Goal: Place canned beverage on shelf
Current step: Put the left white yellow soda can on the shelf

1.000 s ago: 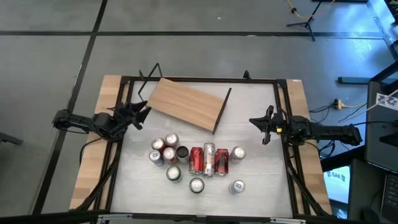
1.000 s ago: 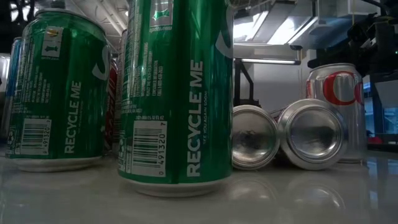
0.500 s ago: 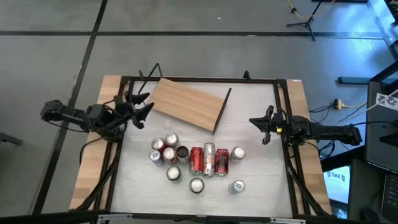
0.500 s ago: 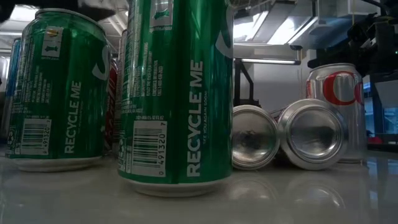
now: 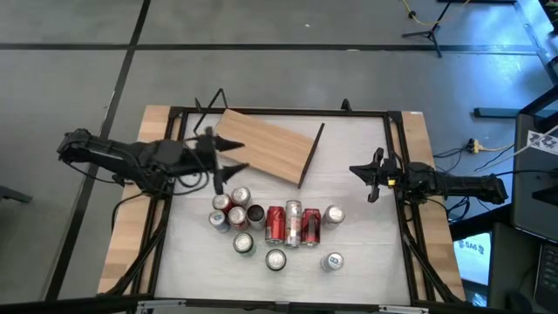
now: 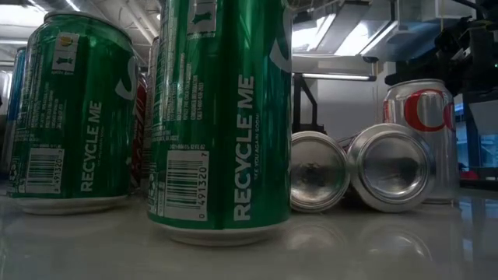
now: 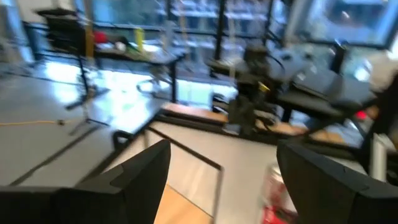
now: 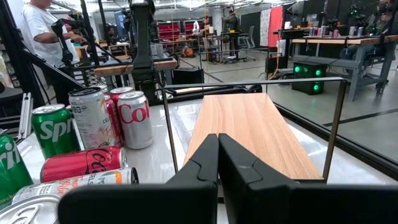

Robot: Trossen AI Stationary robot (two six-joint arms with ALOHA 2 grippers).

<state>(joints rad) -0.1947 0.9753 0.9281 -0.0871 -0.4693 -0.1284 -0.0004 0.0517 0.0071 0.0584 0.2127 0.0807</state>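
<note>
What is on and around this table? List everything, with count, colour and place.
wooden shelf board with black wire supports: one, light brown, far half of the table, set askew.
drink cans: about twelve, red, silver and green, clustered on the near half; most upright, a few lying.
pale tabletop: one, whitish, wooden strips along both sides.
person in a white shirt: one, in the room beyond the table.
left gripper: open, between shelf and cans.
right gripper: shut, over the table's right side.
</note>
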